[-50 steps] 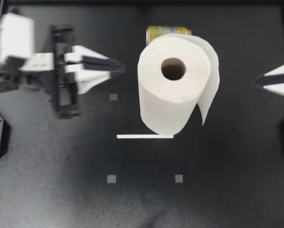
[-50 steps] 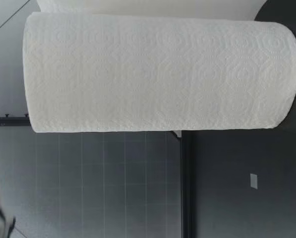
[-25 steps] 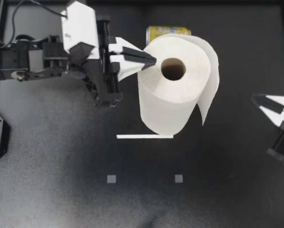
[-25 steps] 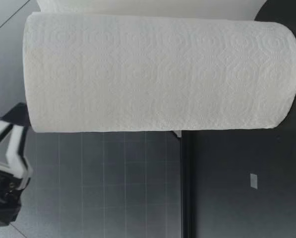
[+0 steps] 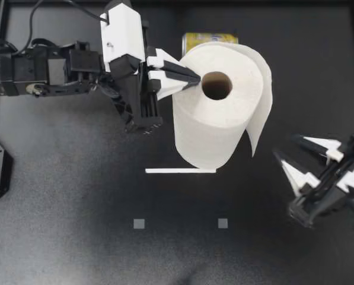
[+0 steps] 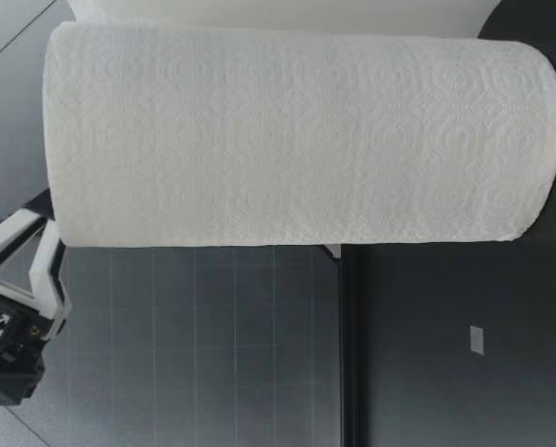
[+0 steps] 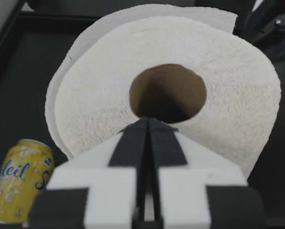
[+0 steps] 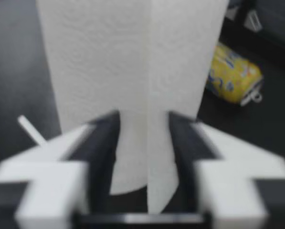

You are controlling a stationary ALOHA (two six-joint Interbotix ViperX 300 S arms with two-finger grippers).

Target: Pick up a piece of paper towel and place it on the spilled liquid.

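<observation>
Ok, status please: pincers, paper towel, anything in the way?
Left pincer shut, over paper towel roll. Right pincer open, facing its loose sheet. No spill visible; yellow can behind roll.

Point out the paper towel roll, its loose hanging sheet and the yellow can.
paper towel roll [image 5: 209, 127], top view, on its side wall.
loose sheet [image 5: 260, 122], top view, middle of the flap hanging beside the roll.
yellow can [image 7: 19, 179], left wrist view, on its side.
</observation>
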